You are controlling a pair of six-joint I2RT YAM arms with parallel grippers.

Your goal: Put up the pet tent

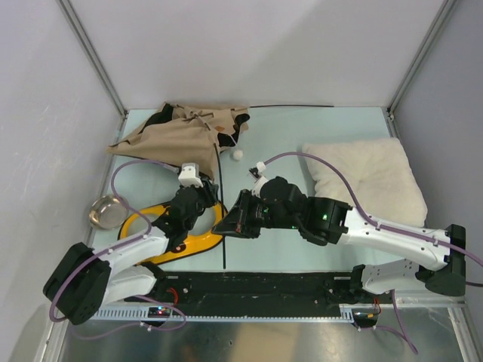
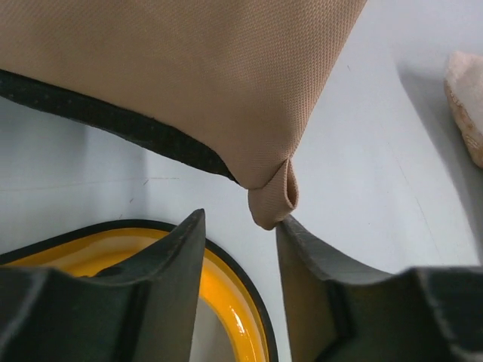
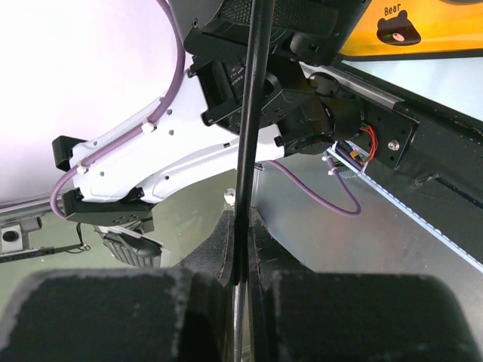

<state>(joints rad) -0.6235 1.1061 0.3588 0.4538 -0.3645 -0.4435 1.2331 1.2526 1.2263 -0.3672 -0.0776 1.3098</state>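
Fingers of the left gripper stand apart with nothing pinched between them. The looped corner of the tan fabric hangs just at their mouth, and I cannot tell if it touches the right-hand pad. In the top view these fingertips are hidden under the gripper's own wrist.

The right gripper is closed tight on a thin black pole. The upper end of the pole is cut off in the wrist view. From above it runs from the fabric toward the arm bases, but where it meets the fabric is hard to make out.

The pet tent lies collapsed in a flat heap at the far left of the table, just beyond the left gripper and up-left of the right one. Its dark lining shows at some folds, and its white pom-pom lies on the table just to the right.

A yellow feeder lies under the left arm, with a steel bowl to its left (outside the feeder). A cream fluffy pillow lies well apart on the right.
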